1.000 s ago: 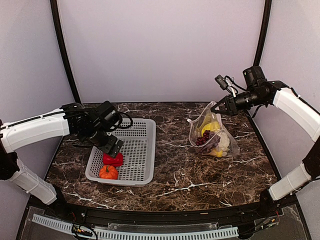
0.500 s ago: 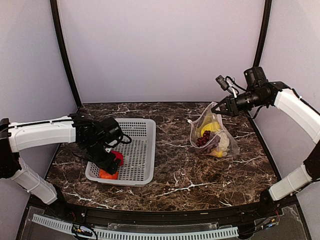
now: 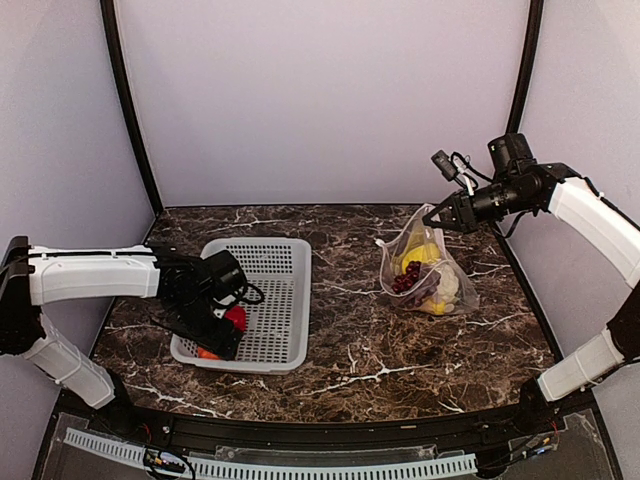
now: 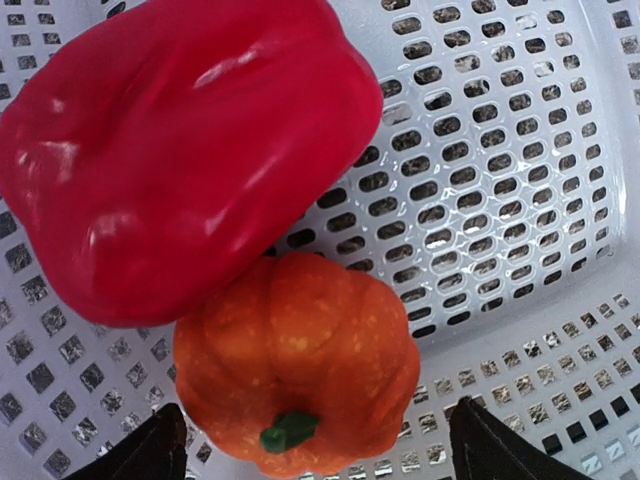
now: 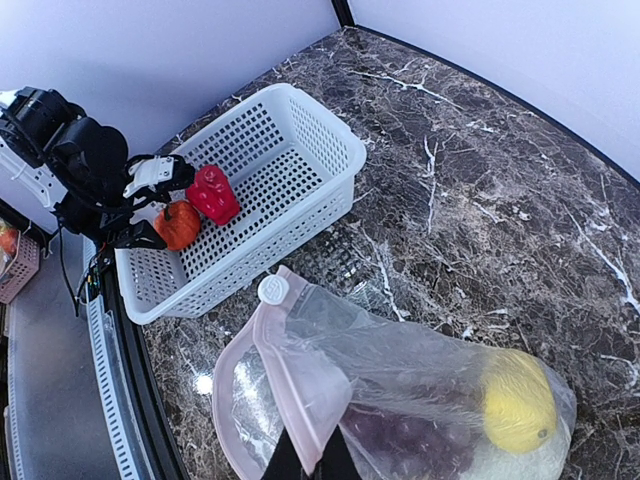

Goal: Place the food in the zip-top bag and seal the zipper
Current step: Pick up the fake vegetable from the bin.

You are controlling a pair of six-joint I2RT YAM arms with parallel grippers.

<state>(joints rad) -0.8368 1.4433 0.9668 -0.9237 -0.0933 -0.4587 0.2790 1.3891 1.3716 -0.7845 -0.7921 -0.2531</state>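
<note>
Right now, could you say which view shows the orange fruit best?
Left wrist: the orange fruit is close up, ribs and green stem clear. Right wrist shows it small and distant; top shows only a sliver under the left pincer.

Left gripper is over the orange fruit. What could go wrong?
The left gripper straddles the orange fruit near its stem end, with the pepper touching it: the fruit may slip out or the pepper get dragged. The right gripper pinches only one lip of the bag, so a dropped fruit could catch it.
</note>
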